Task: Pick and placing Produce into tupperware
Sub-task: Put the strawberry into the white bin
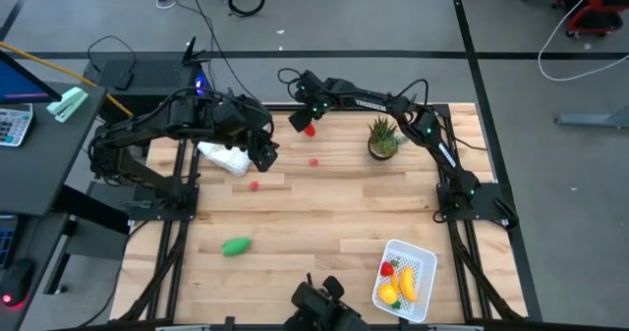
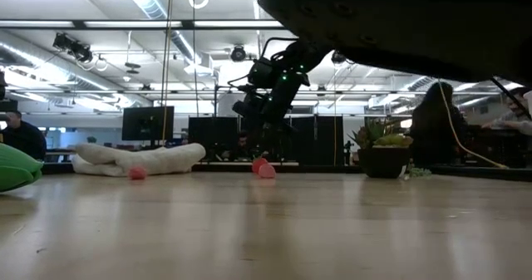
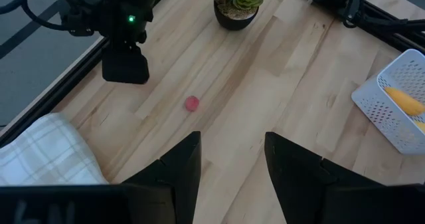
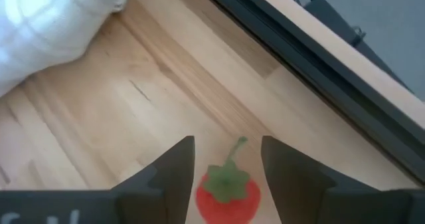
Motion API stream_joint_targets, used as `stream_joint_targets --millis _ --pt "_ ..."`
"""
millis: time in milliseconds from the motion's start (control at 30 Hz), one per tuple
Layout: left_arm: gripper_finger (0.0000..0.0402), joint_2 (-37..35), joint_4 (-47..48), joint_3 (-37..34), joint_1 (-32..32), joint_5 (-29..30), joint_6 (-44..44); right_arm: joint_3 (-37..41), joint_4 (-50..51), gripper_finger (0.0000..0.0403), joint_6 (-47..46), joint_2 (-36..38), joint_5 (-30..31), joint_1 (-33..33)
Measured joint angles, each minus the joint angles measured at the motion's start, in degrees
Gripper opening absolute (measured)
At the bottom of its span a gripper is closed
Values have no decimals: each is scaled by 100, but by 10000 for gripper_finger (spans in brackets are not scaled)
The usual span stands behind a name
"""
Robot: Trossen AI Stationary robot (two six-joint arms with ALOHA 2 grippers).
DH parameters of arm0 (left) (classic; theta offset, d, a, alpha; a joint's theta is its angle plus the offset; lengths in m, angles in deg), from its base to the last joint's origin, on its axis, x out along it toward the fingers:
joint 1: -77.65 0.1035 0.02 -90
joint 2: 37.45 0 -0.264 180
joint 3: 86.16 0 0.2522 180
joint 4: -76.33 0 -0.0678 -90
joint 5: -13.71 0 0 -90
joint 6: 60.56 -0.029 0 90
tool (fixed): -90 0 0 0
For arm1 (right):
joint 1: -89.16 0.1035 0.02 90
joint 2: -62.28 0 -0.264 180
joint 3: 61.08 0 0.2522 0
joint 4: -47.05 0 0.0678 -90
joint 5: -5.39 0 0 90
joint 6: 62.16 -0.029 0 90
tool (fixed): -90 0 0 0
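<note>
My right gripper [image 4: 227, 144] is open near the table's far edge and points down. A red piece with a green stem [image 4: 228, 191] lies between its fingers, also seen in the high view [image 1: 311, 130]. My left gripper [image 3: 232, 141] hangs open above the table beside the white checked cloth [image 1: 224, 157]. A small red piece [image 3: 192, 104] lies ahead of it, and another [image 1: 254, 185] lies nearer. The green oblong piece [image 1: 236, 246] lies toward the near left. The white tupperware [image 1: 421, 262] sits near right, holding a banana [image 1: 407, 282], a red piece and a yellow-orange piece. My right gripper's fingers [image 4: 176, 174] stand close on either side of the red stemmed piece [image 4: 247, 196], coming from above. Whether they touch it, I cannot tell. The piece appears to rest on the table.
A potted spiky plant [image 1: 382, 137] stands near the far edge, to the right of my right gripper. The checked cloth [image 2: 137, 157] lies at the far left. The table's middle [image 1: 334, 208] is bare wood. People sit in the room beyond the table.
</note>
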Motion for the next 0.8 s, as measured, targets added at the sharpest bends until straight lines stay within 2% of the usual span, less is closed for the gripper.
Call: stream_joint_targets --millis 267,800 --pt "172 0 -2 0 0 0 0 2 51 165 -608 -57 -352 -32" --pt "172 0 -4 0 0 0 2 0 24 155 -710 -57 -353 -71"
